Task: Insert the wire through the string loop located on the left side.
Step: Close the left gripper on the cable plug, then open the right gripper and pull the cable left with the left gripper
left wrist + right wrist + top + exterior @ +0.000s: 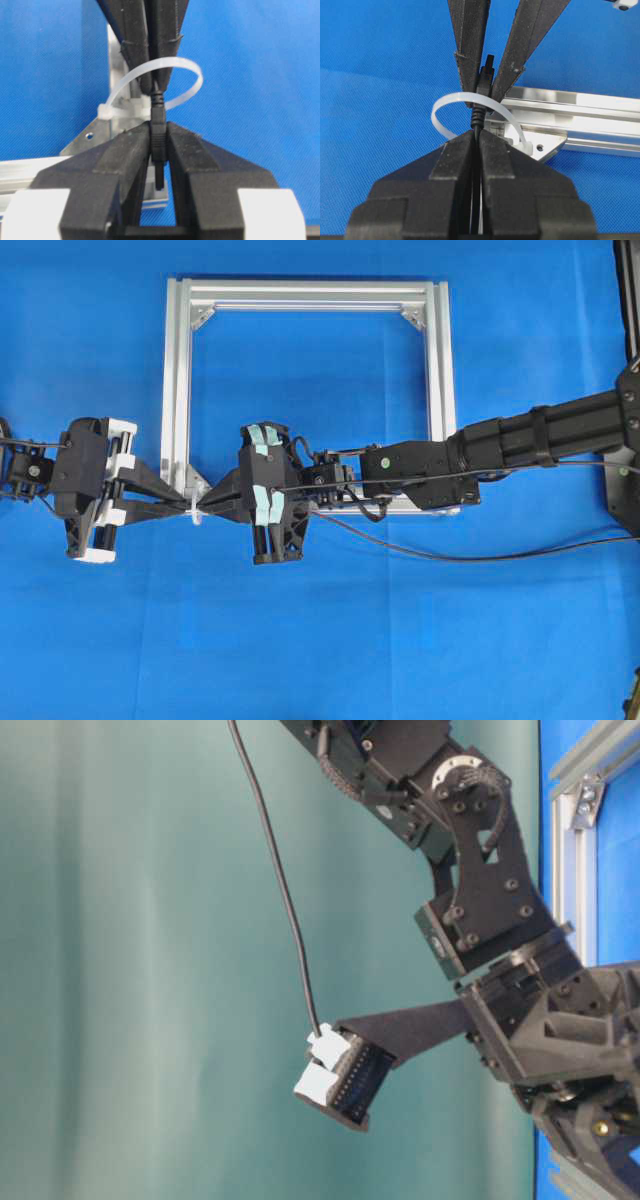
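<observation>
Both grippers are pinching the wire (158,131): the left gripper (159,145) clamping its stiff plug, the right gripper (477,142) squeezing limp cable behind the string loop (451,107).

No readable text, labels, brands, numbers or signs appear on anything in these views.

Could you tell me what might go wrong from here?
Both grippers clamp the thin black wire: the left gripper on its plug, the right gripper behind the whitish string loop. If they pull apart unevenly, the plug could slip free. The taut wire may also drag the loop against the silver aluminium frame.
</observation>
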Available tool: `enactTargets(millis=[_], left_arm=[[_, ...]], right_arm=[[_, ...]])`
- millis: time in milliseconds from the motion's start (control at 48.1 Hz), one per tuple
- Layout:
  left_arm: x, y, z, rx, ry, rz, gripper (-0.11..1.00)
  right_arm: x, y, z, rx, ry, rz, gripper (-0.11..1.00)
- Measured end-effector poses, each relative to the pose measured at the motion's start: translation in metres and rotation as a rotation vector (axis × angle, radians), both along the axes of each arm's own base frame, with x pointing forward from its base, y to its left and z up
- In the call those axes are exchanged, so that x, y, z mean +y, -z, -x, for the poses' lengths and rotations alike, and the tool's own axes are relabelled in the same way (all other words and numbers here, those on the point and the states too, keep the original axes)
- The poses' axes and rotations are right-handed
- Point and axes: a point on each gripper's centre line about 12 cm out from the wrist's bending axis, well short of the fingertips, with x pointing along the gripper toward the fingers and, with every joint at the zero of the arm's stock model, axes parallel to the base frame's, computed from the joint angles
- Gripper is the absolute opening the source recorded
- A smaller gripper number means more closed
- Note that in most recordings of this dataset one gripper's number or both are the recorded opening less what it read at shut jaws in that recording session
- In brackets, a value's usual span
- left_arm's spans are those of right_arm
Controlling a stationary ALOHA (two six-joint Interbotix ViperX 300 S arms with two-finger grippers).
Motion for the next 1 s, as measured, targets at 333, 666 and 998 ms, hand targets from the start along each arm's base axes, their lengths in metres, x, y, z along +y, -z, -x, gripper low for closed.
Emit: enactTargets(millis=[333, 666, 998], left_arm=[[0.0, 0.0, 0.0, 0.0, 0.001, -0.001, 0.08], [0.0, 0.0, 0.0, 0.0, 0.001, -0.001, 0.08], [0.001, -0.011, 0.019, 0.137, -0.019, 0.045, 0.08]], right_arm=[[-0.001, 0.0, 0.0, 0.0, 0.006, -0.006, 0.82], [0.001, 0.0, 0.0, 0.002, 0.004, -0.007, 0.95], [-0.004, 0.007, 0.005, 0.02, 0.014, -0.007, 0.95]])
